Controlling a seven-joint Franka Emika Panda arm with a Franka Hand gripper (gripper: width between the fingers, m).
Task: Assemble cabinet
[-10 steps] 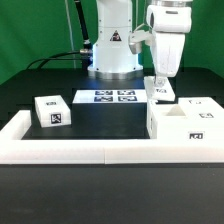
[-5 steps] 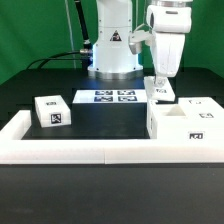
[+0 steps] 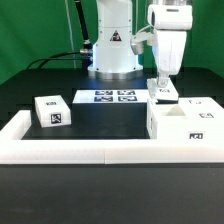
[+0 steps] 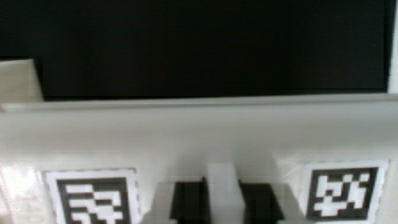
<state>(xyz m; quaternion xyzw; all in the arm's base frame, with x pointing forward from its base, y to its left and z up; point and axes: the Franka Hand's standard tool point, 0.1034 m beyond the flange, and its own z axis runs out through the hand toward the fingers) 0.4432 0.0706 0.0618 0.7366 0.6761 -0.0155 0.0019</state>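
Gripper [image 3: 161,84] sits low over a small tagged block [image 3: 164,96] just beside the marker board [image 3: 110,97]; cannot tell whether the jaws clamp it. Cabinet body [image 3: 185,123] stands at the exterior view's right against the rail [image 3: 60,150]. A second block [image 3: 52,112] lies well apart, at the exterior view's left.

no legible text; only a triangle sign [image 3: 115,40] on the arm's base [image 3: 112,58]

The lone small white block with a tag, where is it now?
In the exterior view, the block sits on the view's left, beside the marker board and inside the white rail.
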